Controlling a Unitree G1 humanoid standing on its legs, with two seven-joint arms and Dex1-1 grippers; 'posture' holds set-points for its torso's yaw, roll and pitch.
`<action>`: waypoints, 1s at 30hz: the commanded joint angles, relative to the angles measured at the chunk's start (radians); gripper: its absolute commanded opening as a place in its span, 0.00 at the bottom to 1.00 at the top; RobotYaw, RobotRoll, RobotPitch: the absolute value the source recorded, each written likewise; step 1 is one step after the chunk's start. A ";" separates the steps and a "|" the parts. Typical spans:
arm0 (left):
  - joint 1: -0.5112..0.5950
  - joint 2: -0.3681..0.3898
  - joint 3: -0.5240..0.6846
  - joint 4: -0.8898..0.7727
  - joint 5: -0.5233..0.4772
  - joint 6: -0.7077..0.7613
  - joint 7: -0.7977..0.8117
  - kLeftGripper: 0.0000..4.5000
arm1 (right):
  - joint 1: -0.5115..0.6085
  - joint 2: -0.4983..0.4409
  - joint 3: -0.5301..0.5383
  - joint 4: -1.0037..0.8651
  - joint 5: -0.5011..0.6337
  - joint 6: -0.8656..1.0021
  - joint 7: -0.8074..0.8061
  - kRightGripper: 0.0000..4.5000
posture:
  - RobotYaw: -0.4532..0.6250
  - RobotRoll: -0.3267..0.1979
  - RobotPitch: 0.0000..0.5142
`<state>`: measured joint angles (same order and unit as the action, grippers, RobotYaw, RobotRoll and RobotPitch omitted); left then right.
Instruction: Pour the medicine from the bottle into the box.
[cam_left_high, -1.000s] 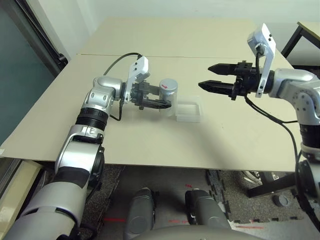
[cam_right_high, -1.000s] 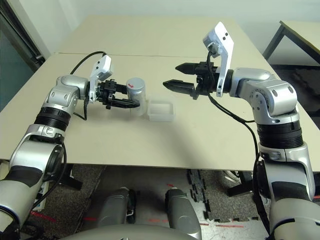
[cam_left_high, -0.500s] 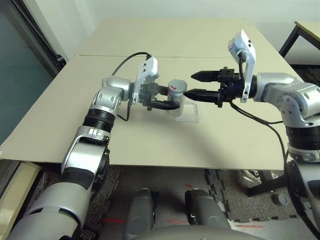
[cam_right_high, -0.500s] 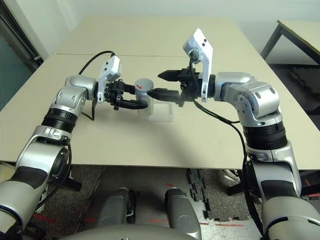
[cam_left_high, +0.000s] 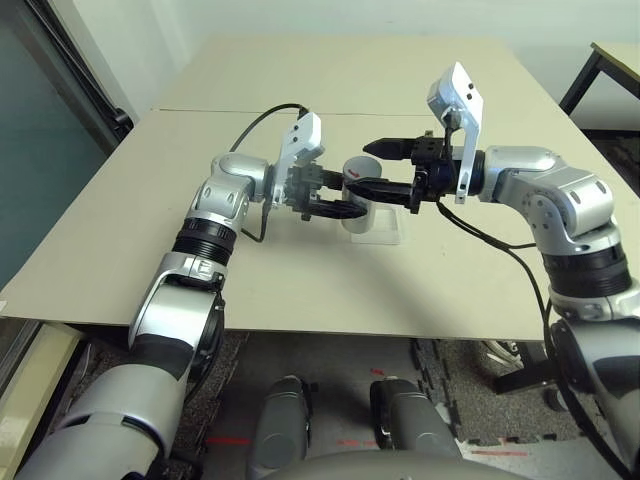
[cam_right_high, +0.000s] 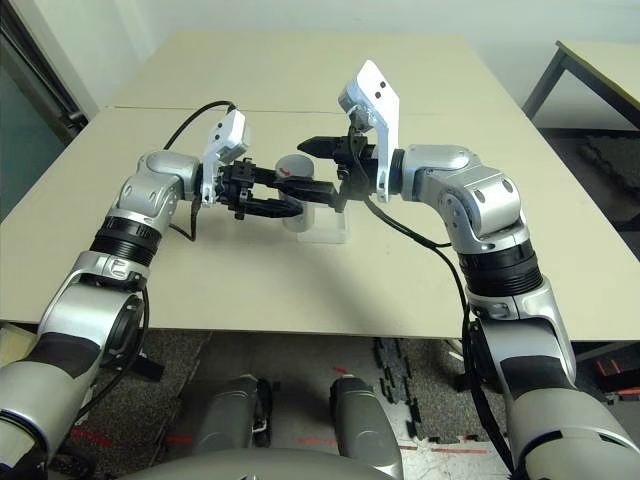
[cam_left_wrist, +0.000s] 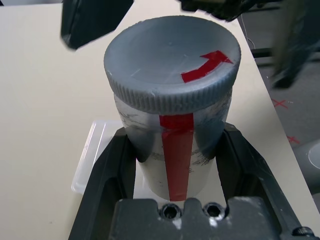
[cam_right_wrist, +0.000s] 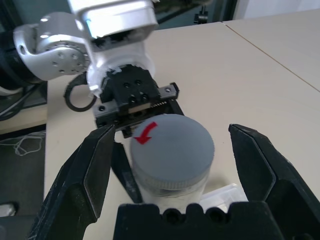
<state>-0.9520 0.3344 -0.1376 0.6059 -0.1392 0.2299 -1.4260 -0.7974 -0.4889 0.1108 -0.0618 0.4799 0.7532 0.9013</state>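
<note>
Over the middle of the beige table (cam_left_high: 300, 290), the left gripper (cam_left_high: 345, 200) has its two black fingers clamped on the body of the bottle (cam_left_wrist: 172, 112), just under the cap, holding it upright. That arm reaches in from the left with the forearm roughly level and the wrist bent across toward the centre.

The right gripper (cam_left_high: 372, 166) comes in from the opposite side, pointing almost level at the left one, fingers spread wide. One finger sits on each side of the bottle's cap (cam_right_wrist: 172, 150), with clear gaps, so it's straddling the cap and not touching it as far as I can see. The right forearm runs back to the right edge, with the white camera mount sticking up above the wrist.

The bottle is a small whitish cylinder with a red stripe down its side and a ribbed grey round cap with a red curved arrow on top. Cap's on.

The box (cam_left_high: 385, 230), a shallow clear plastic tray with low walls, sits on the table right under and beside the bottle, toward the right arm. Can't make out any medicine in it, too small to tell.
</note>
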 joint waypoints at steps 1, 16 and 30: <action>-0.007 -0.001 -0.009 -0.016 -0.016 0.009 0.006 0.55 | -0.002 0.007 0.018 0.010 -0.013 -0.013 0.005 1.00 | 0.40 0.62 0.13; -0.001 0.017 -0.014 -0.007 -0.016 0.008 -0.011 0.55 | -0.012 -0.017 0.004 0.018 0.020 -0.042 0.112 0.57 | 0.39 0.62 0.14; 0.022 -0.001 -0.073 -0.165 -0.054 0.070 -0.057 0.55 | -0.367 0.056 0.072 0.765 -0.137 -0.574 0.668 0.57 | 0.43 0.62 0.19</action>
<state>-0.9478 0.3608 -0.1584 0.4867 -0.1739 0.2845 -1.4506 -1.1200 -0.4511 0.1834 0.6366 0.3732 0.2651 1.5505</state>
